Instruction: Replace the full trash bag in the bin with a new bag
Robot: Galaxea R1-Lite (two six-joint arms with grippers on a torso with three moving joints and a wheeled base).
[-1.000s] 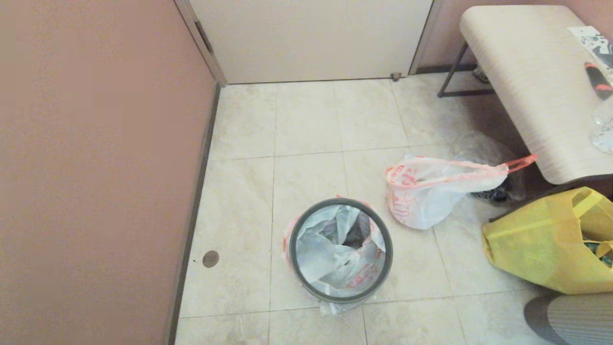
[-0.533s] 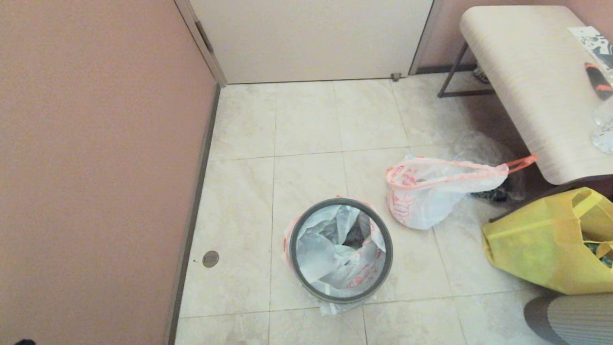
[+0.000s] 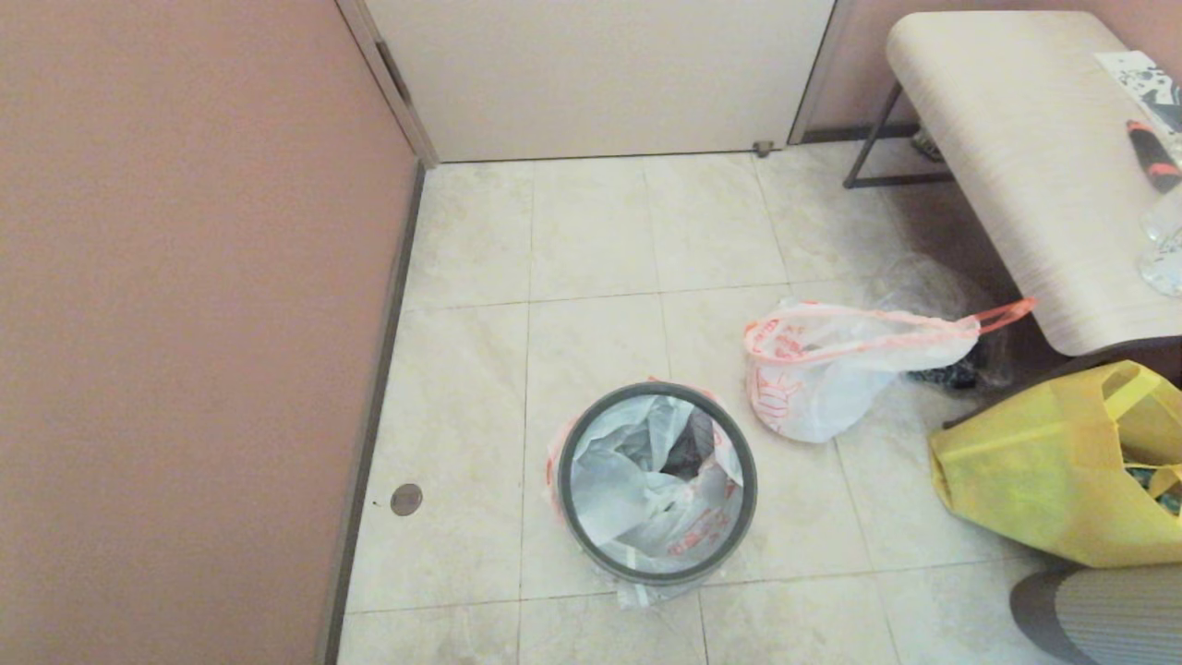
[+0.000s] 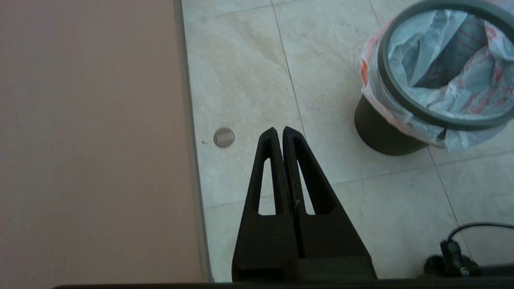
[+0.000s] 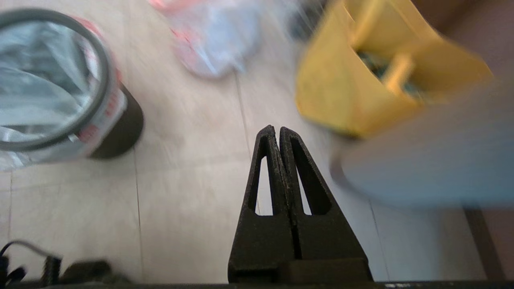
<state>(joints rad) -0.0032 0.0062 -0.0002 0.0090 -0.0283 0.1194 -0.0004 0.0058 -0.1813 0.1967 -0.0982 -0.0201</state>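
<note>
- The bin (image 3: 657, 483) stands on the floor tiles low in the middle of the head view, its grey ring clamping the new bag (image 3: 646, 489), whose white plastic lines the inside and hangs out around the rim.
- The full bag (image 3: 831, 365) lies at about two o'clock from the bin, apart from it, its long axis running sideways towards the bench (image 3: 1034, 166).
- The left gripper (image 4: 279, 134) hangs over bare floor, fingers pressed together on nothing; from its tips the bin lies at about two o'clock.
- The right gripper (image 5: 274, 132) is likewise pinched closed and empty, the bin at its ten o'clock and the yellow bag (image 5: 361, 92) at its one o'clock.
- Neither arm shows in the head view, and neither looks clearly nearer; to my eye the swap is done.
</note>
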